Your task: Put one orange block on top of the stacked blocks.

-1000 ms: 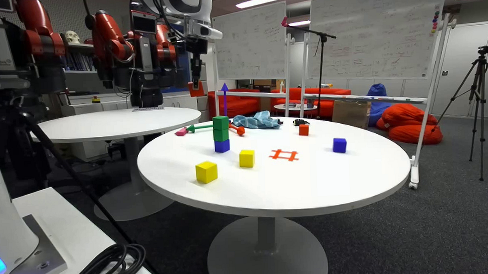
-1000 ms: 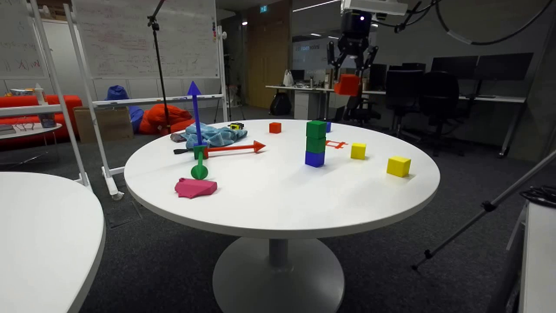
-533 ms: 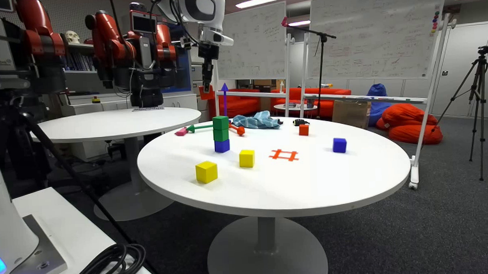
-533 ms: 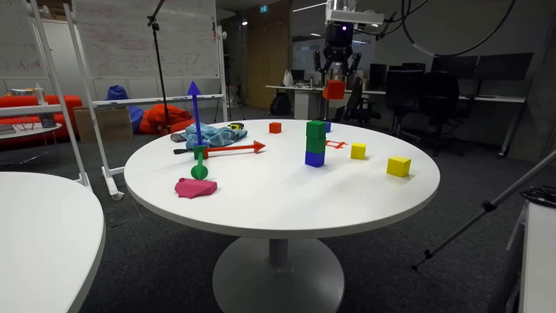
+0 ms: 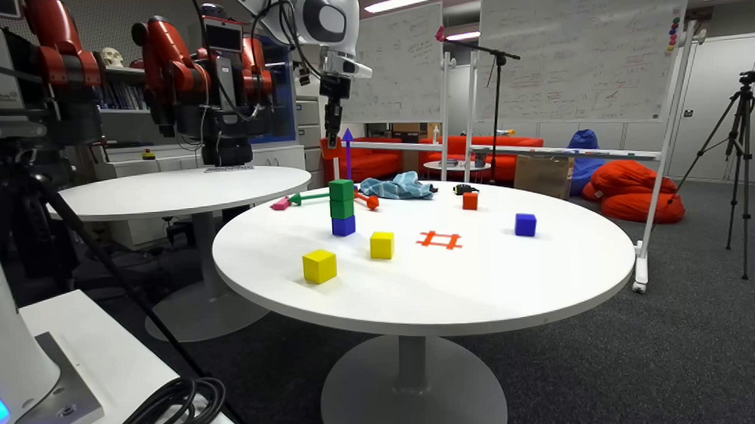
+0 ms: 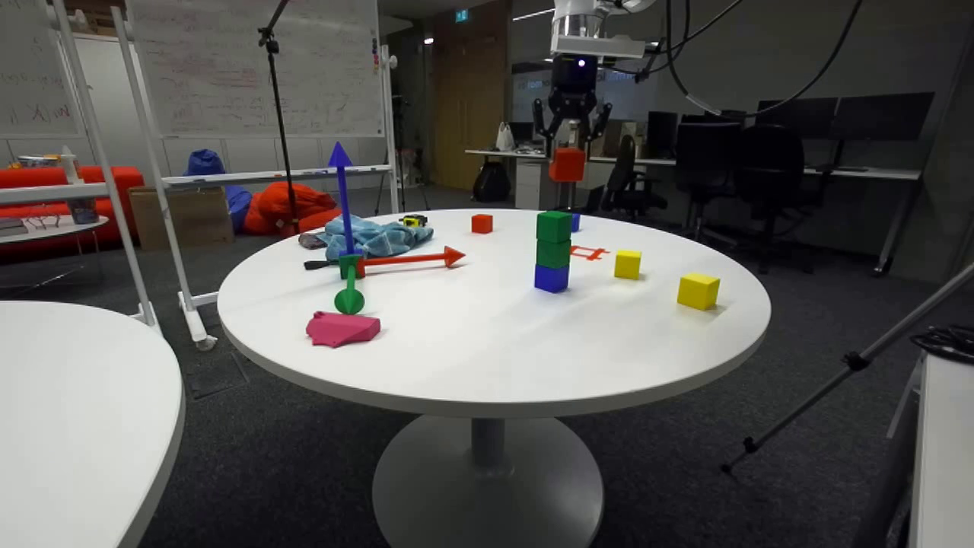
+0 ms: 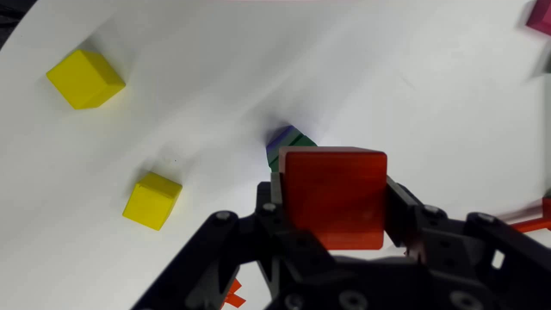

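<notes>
My gripper [image 6: 568, 148] is shut on an orange block [image 6: 567, 164] and holds it in the air above the table. In the wrist view the held orange block [image 7: 335, 198] sits between both fingers. The stacked blocks [image 6: 553, 251], a blue cube at the bottom and two green ones above, stand upright on the round table in both exterior views. The held block is higher than the tower and apart from it. In the wrist view the tower [image 7: 289, 144] is partly hidden behind the held block. Another orange block [image 5: 470, 201] lies on the table.
Two yellow cubes [image 5: 320, 266] [image 5: 382, 245] stand near the tower. A single blue cube [image 5: 525, 224] and a flat red-orange frame [image 5: 439, 240] lie on the white round table [image 5: 431, 298]. An arrow-axes model [image 6: 344, 205], a blue cloth [image 6: 380, 238] and a pink piece [image 6: 342, 329] also lie there.
My gripper with the orange block has moved right and lower in an exterior view, and left and lower in another, closer to the tower. The blocks on the table have not moved.
</notes>
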